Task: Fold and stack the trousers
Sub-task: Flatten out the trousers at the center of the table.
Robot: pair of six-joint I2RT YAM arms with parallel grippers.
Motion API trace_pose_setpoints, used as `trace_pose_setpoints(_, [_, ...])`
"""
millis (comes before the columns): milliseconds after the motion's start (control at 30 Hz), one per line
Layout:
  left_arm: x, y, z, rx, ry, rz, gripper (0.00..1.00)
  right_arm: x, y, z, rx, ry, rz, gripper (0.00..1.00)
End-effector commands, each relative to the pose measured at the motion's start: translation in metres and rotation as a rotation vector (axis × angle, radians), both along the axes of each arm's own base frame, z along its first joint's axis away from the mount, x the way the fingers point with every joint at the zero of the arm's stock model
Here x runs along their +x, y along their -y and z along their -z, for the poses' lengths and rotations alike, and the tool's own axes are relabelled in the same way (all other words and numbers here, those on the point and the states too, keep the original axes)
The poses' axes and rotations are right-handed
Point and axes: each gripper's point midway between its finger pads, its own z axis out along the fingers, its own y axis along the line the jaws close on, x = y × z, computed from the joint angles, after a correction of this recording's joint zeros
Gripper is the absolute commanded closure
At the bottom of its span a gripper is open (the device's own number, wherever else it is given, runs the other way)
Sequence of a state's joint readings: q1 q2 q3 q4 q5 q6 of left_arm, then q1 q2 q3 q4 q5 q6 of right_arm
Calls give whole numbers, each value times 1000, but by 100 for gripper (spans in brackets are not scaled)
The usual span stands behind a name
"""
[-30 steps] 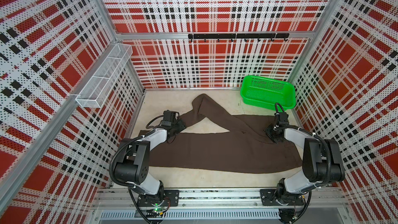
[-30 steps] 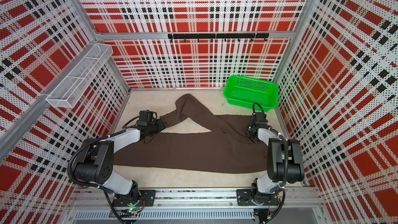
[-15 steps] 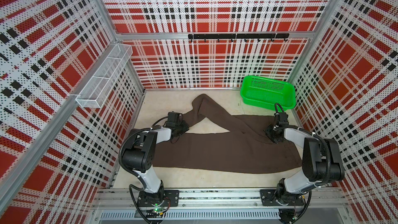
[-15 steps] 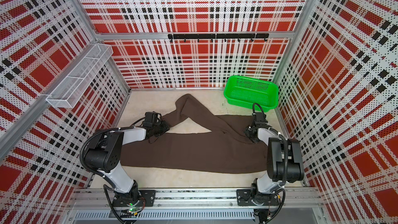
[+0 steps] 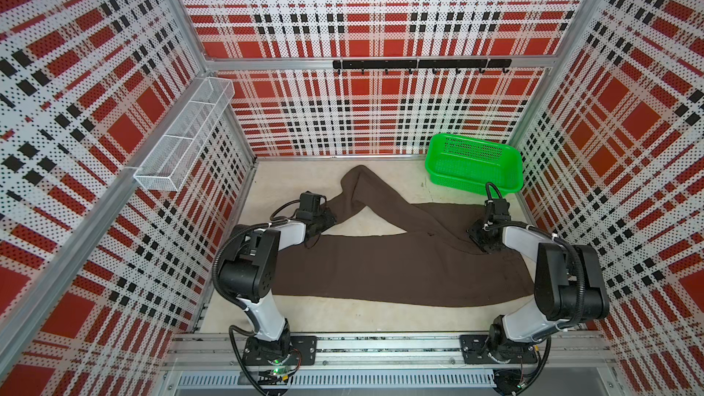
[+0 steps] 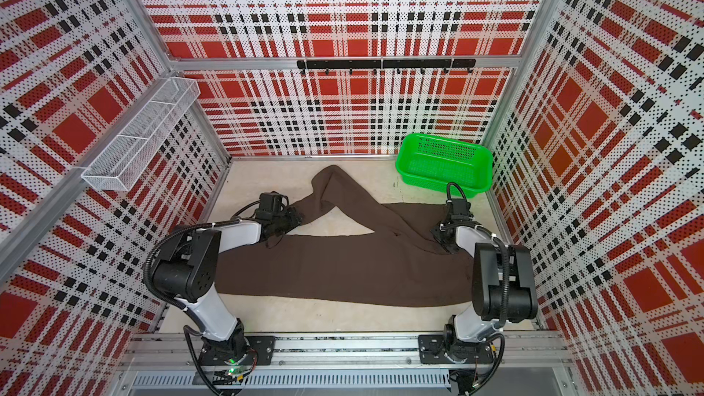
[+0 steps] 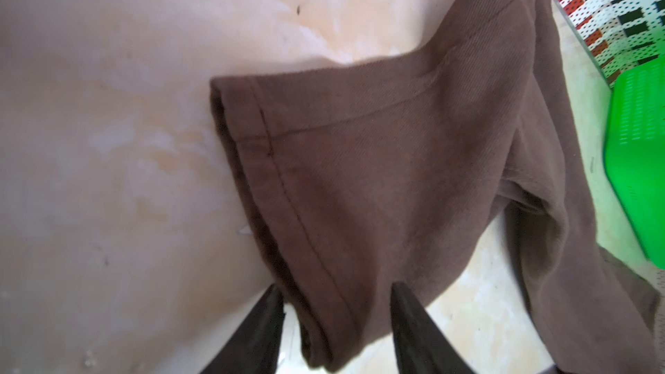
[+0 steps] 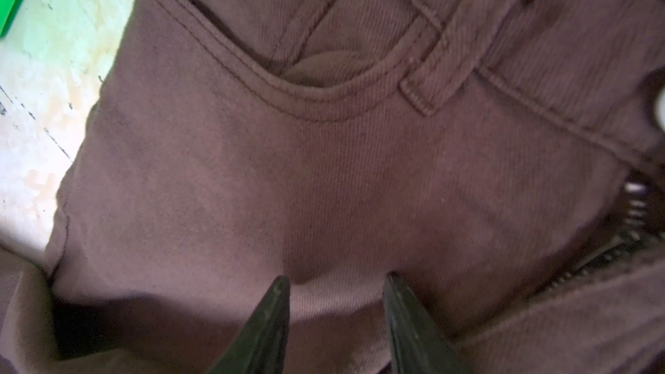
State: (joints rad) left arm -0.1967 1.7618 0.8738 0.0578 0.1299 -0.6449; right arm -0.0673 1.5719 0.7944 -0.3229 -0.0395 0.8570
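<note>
Left pincer (image 7: 336,286) now sits further in, on hem of dark brown soft-fabric trousers (image 5: 381,264); right pincer (image 8: 336,277) at hip; both half-open, grip can't tell. Leg-on-leg fold looks in hand: next needs firm pinches

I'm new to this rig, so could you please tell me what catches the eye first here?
The dark brown trousers sprawl across most of the pale floor, one leg kinked toward the back wall. A bright green basket sits in the far right corner, and red plaid walls enclose everything.
</note>
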Motion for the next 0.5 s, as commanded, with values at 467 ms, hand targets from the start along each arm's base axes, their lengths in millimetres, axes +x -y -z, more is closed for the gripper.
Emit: trace_pose_setpoints(467, [36, -35, -172, -27, 260, -74, 100, 3, 0, 5, -7, -8, 5, 54])
